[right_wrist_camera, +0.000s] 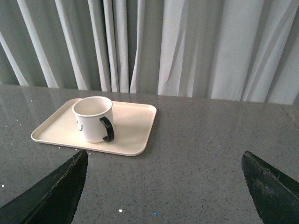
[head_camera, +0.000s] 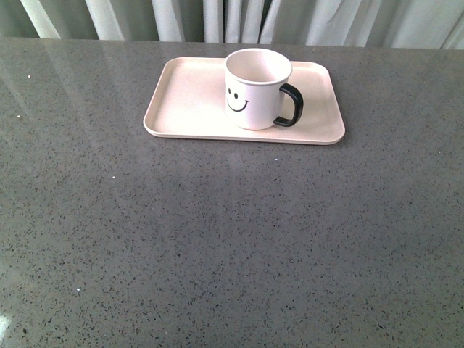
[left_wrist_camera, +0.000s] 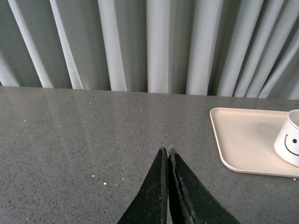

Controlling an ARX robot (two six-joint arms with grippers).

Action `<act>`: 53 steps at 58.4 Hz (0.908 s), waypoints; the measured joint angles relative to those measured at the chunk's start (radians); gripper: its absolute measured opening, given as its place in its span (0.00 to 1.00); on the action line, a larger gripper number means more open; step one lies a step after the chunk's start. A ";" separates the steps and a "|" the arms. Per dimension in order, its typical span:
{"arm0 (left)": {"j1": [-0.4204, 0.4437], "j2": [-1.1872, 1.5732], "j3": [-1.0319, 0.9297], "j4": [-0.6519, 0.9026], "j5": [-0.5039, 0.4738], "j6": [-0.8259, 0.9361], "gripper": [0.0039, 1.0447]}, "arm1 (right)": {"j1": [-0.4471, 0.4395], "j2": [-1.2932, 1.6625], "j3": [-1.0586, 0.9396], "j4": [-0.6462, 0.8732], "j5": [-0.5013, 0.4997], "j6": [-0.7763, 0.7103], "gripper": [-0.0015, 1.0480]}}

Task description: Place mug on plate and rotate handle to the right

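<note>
The white mug (head_camera: 255, 90) with a black smiley face stands upright on the pale pink plate (head_camera: 185, 101), right of the plate's middle. Its black handle (head_camera: 289, 106) points right in the front view. Neither arm shows in the front view. In the left wrist view my left gripper (left_wrist_camera: 167, 150) is shut and empty over bare table, with the plate (left_wrist_camera: 243, 135) and mug (left_wrist_camera: 290, 144) off to one side. My right gripper (right_wrist_camera: 164, 158) is open and empty, well back from the mug (right_wrist_camera: 92, 118), handle (right_wrist_camera: 107, 129) and plate (right_wrist_camera: 135, 126).
The grey speckled table (head_camera: 217, 239) stretches wide around the plate. Pale curtains (head_camera: 232, 18) hang behind the table's far edge.
</note>
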 joint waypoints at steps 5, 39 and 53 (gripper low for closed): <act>0.000 -0.063 -0.008 -0.048 0.000 0.000 0.01 | 0.000 0.000 0.000 0.000 0.000 0.000 0.91; 0.000 -0.523 -0.035 -0.459 0.000 0.000 0.01 | 0.000 0.000 0.000 0.000 0.000 0.000 0.91; 0.000 -0.620 -0.035 -0.553 0.000 0.000 0.01 | 0.000 0.000 0.000 0.000 0.000 0.000 0.91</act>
